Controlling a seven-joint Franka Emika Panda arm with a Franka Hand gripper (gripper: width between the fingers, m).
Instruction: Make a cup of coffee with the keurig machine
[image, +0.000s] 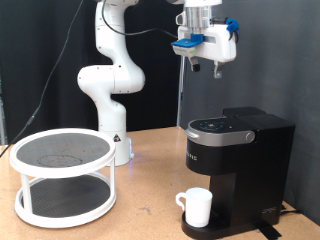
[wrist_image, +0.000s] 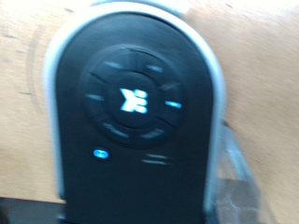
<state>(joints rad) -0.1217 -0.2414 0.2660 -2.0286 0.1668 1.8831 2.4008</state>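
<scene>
The black Keurig machine (image: 238, 160) stands on the wooden table at the exterior view's right, lid down. Its silver-rimmed top panel fills the wrist view (wrist_image: 131, 103), with blue lights lit on the round button pad. The small white cup (image: 197, 207) stands upright on the machine's drip base, under the spout. My gripper (image: 206, 68) hangs high above the machine's top panel, well clear of it. Its fingers look apart and nothing is between them.
A white round two-tier rack (image: 62, 172) with dark mesh shelves stands at the exterior view's left. The arm's white base (image: 115, 140) is behind it. A grey panel stands behind the machine. Bare wooden tabletop lies between the rack and the machine.
</scene>
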